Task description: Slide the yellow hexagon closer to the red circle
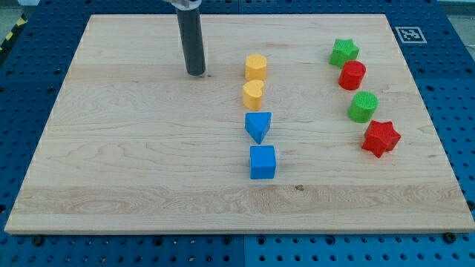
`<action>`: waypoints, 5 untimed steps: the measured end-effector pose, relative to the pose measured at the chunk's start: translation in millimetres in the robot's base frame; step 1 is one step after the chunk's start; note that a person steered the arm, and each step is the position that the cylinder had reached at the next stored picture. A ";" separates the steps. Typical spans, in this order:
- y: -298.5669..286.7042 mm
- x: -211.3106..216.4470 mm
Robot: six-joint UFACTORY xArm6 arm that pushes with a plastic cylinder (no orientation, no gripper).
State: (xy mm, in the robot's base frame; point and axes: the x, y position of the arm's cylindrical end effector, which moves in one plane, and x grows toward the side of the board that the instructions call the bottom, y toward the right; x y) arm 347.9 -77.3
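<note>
The yellow hexagon (256,67) sits near the board's top middle. The red circle (352,75) is to its right, just below a green star (344,52). My tip (196,73) rests on the board to the left of the yellow hexagon, well apart from it. A yellow heart (253,94) lies directly below the hexagon.
A blue triangle (258,125) and a blue cube (263,162) continue the column below the heart. A green circle (364,107) and a red star (381,137) lie below the red circle. The wooden board (133,163) lies on a blue perforated table.
</note>
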 end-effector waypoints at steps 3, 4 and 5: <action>34.0 2.0; 62.9 5.7; 75.4 9.1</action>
State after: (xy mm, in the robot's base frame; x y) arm 357.1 -1.9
